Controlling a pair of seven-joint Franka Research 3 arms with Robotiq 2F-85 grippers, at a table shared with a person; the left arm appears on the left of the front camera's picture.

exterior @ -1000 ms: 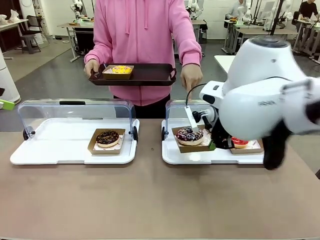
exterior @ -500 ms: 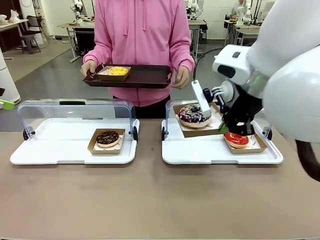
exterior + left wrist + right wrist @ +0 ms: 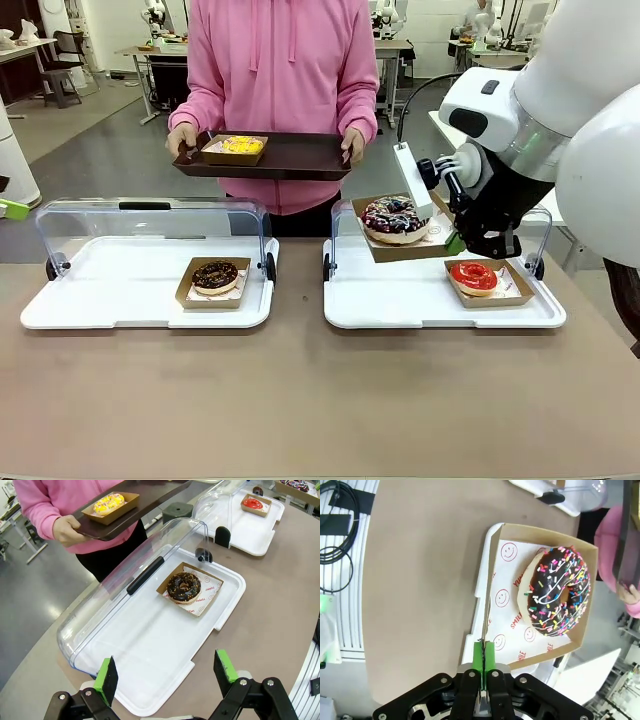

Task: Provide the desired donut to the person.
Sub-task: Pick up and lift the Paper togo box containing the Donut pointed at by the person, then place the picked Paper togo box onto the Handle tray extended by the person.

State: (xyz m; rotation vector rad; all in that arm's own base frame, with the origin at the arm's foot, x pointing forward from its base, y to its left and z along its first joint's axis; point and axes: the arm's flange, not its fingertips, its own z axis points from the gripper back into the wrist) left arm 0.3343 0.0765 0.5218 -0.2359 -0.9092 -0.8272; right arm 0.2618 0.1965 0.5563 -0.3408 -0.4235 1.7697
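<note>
A chocolate donut with coloured sprinkles (image 3: 393, 217) lies in a brown cardboard box (image 3: 424, 244). My right gripper (image 3: 455, 240) is shut on the box's side wall and holds it in the air above the right white tray (image 3: 400, 305). The right wrist view shows the green pads (image 3: 483, 652) pinching the box wall, with the donut (image 3: 560, 597) beyond them. The person (image 3: 285, 60) in a pink hoodie stands at the far side, holding a dark serving tray (image 3: 300, 155) with a yellow donut (image 3: 242, 144) on it. My left gripper (image 3: 167, 672) hangs open to the left of the left white tray (image 3: 150, 645).
A chocolate donut (image 3: 215, 275) in its box sits on the left white tray (image 3: 120, 300). A red donut (image 3: 474, 275) in its box sits on the right tray. Each tray's clear lid (image 3: 150, 225) stands raised at its far side. Bare brown tabletop (image 3: 300, 400) lies in front.
My right gripper has lifted the sprinkled donut's box off the right tray, up and a little to the right. The person has shifted the serving tray slightly.
</note>
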